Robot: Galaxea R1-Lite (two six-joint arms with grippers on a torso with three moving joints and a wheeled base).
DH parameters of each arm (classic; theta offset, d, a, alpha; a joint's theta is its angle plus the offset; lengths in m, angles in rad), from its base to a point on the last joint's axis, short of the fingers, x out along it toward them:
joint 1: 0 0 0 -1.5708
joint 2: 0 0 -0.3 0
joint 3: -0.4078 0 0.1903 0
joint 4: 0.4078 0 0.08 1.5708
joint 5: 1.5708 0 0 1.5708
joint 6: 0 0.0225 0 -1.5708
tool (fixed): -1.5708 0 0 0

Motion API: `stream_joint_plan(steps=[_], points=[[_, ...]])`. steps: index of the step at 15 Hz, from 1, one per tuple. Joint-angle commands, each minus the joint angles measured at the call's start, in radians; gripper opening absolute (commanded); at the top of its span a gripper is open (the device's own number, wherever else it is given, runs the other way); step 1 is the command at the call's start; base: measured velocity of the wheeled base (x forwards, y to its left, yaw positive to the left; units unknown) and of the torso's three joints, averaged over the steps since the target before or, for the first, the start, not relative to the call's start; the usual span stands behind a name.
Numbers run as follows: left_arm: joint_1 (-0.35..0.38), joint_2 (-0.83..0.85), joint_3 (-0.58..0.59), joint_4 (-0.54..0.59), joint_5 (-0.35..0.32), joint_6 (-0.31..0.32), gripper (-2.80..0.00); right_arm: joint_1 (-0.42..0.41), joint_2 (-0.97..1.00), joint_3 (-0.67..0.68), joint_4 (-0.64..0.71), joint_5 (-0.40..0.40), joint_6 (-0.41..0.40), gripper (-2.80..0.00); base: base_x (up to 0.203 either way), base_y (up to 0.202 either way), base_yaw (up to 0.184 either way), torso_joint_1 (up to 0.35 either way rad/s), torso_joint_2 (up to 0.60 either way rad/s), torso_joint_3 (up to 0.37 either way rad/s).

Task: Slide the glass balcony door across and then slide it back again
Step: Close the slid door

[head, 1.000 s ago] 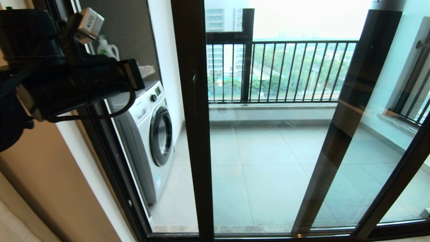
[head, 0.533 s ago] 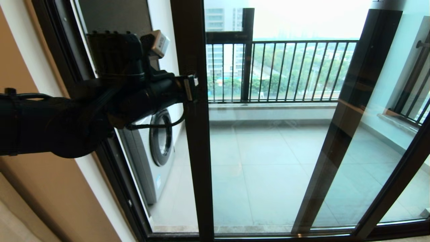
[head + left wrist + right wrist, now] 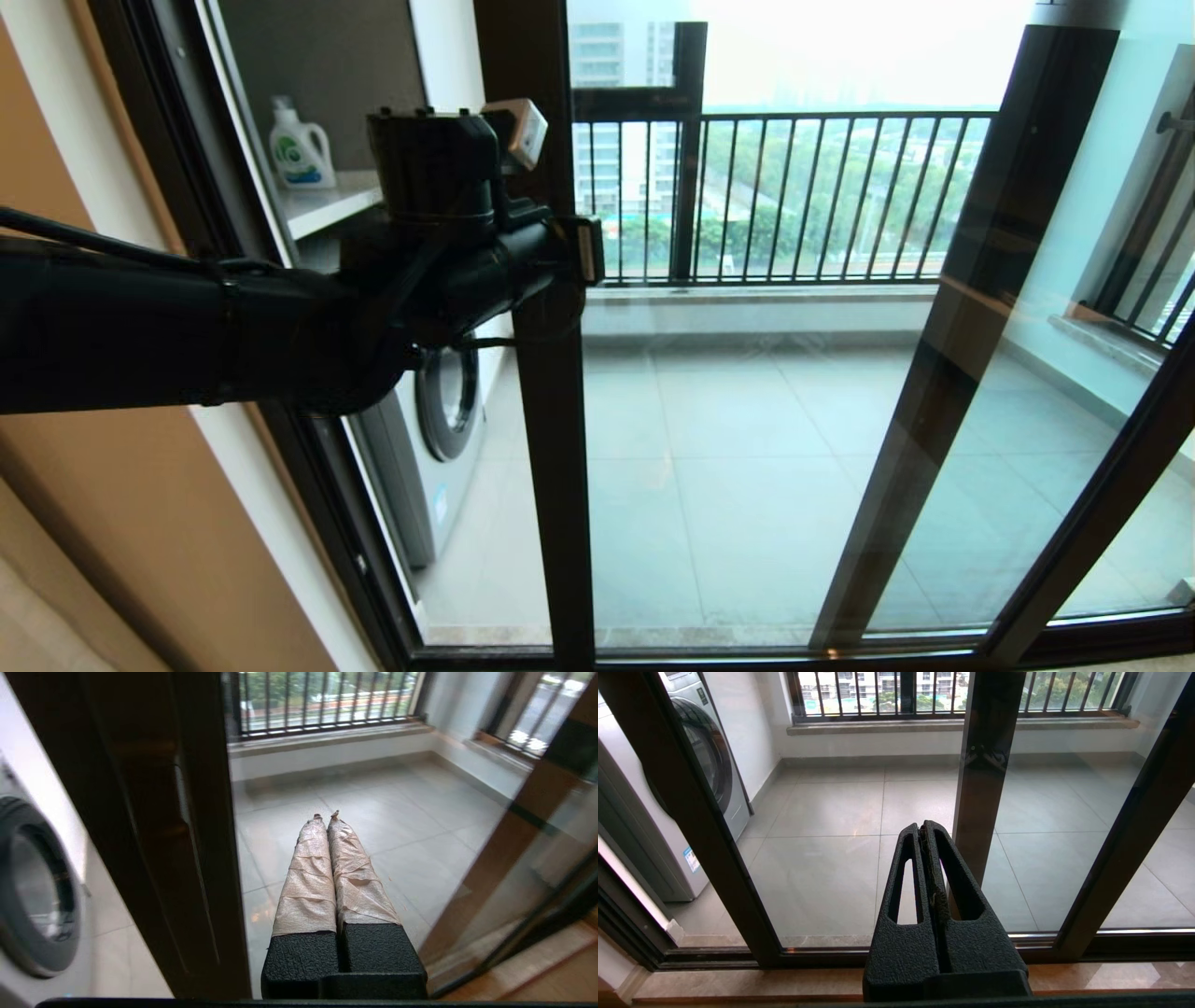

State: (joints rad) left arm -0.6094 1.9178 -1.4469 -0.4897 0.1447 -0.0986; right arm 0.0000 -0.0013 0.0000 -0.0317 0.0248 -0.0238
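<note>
The glass balcony door (image 3: 747, 448) is a tall clear pane in a dark frame, and its left upright (image 3: 551, 467) stands mid-view. My left arm reaches in from the left at about chest height. The left gripper (image 3: 590, 250) is shut, with its tip at the glass-side edge of that upright. In the left wrist view the taped fingers (image 3: 308, 868) are pressed together with nothing between them, just beside the upright (image 3: 154, 835) and its slim vertical handle (image 3: 187, 826). The right gripper (image 3: 923, 826) is shut and empty, low in front of the pane and out of the head view.
A white washing machine (image 3: 439, 439) stands on the balcony at left, with a detergent bottle (image 3: 299, 149) on a shelf above it. A second dark-framed glass panel (image 3: 971, 327) lies to the right. The black-barred railing (image 3: 794, 196) is beyond, and the beige wall (image 3: 121, 523) is at near left.
My left arm has swung from the left wall rightward to the door's upright, uncovering the shelf and bottle. The door frame has not shifted.
</note>
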Motion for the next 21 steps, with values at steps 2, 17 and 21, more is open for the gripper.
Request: stream_joint_plan(steps=[2,17,21], points=[[0.0,0.059,-0.039,-0.006,0.058,0.017,-2.8,0.0,0.001,0.012,-0.001,0.001,-0.001,-2.8,0.0,0.0,0.0,0.0,0.0,0.0],[0.096,0.115,-0.121,-0.009,0.193,0.126,-2.8,0.0,0.001,0.012,-0.001,0.0,-0.001,-2.8,0.0,0.0,0.0,0.0,0.0,0.0],[0.132,0.116,-0.119,-0.009,0.223,0.126,-2.8,0.0,0.001,0.012,-0.001,0.0,-0.001,-2.8,0.0,0.0,0.0,0.0,0.0,0.0]])
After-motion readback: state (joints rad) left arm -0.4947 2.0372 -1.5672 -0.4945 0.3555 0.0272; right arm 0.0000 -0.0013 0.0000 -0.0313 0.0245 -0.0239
